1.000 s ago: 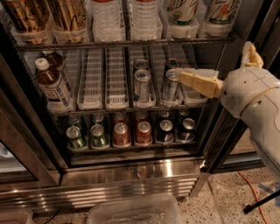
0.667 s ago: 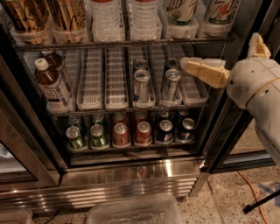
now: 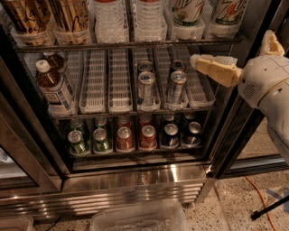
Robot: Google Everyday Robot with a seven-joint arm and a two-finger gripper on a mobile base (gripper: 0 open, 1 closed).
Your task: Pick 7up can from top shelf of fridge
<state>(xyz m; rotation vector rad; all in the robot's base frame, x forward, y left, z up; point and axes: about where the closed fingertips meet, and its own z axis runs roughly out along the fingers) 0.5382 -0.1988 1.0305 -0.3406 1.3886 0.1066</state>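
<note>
The end effector (image 3: 195,61), open or closed I cannot tell, has risen off the middle rack (image 3: 131,109) to 2 o'clock, just below the top shelf (image 3: 135,45), so the 7up can (image 3: 226,12) at 1 o'clock remains ungrasped above it.

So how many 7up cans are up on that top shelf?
2. One 7up can stands at the right of the top shelf, a second 7up can beside it, further right. Others may hide behind them. The gripper hangs just below, at the right.
</note>
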